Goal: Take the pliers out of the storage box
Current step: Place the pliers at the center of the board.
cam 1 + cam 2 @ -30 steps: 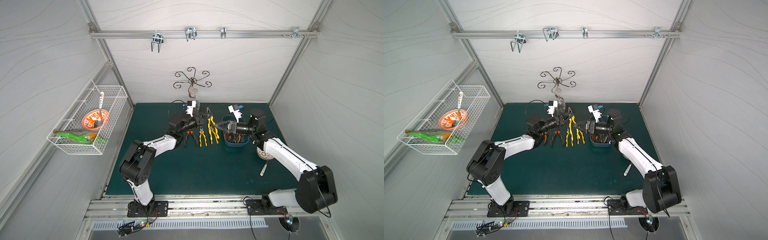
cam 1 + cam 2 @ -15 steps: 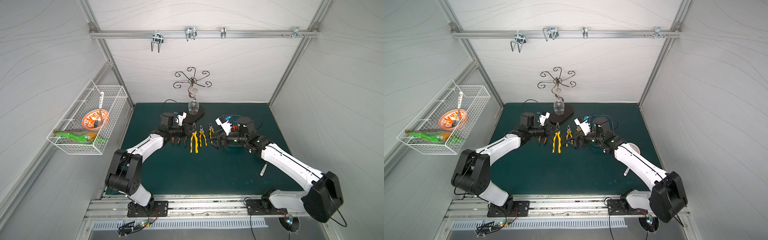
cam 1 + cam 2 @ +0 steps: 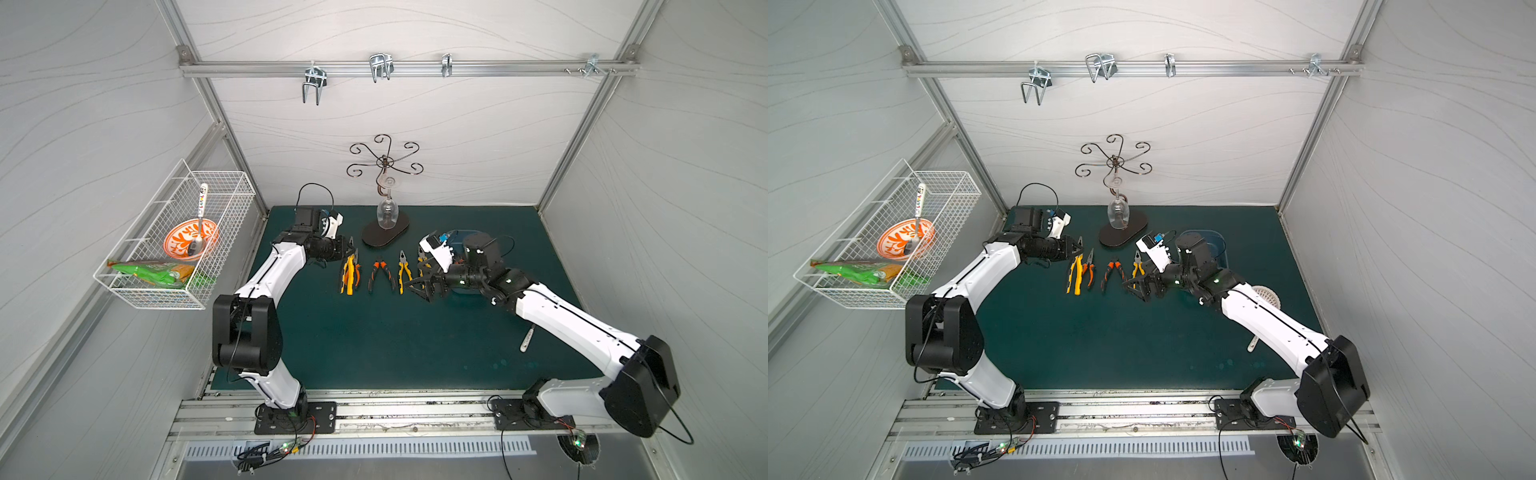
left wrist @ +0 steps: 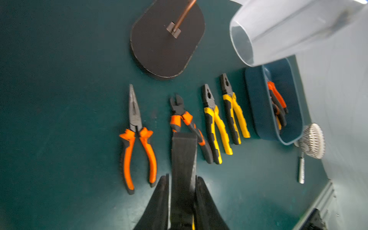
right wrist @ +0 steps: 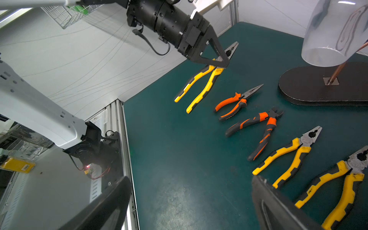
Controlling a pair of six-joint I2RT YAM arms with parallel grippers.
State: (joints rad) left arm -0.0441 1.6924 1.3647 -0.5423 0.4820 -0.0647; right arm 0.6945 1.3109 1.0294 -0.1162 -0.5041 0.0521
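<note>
Green mat (image 3: 374, 340) carries the blue storage box (image 4: 256, 103) at its back right, with orange-handled pliers (image 4: 277, 99) lying inside. The right gripper (image 3: 422, 286) hangs just beside the box, its jaws spread wide and empty, while the left gripper (image 5: 217, 59) pinches yellow-handled pliers (image 5: 199, 85) near the pivot. Four other pliers (image 4: 183, 119) lie in a row on the mat between the two arms

You are working in a robotics lab test cell: white panel walls (image 3: 415, 137) in an aluminium frame (image 3: 498, 66), 2 robot arms (image 3: 272, 274) bolted to a slotted rail (image 3: 395, 411), loose wiring (image 3: 266, 452), a green mat (image 3: 395, 340), and mismatched props: pliers (image 3: 380, 274) beside a glass stand (image 3: 384, 239), plus a wire basket (image 3: 158, 296) hung on the wall.
</note>
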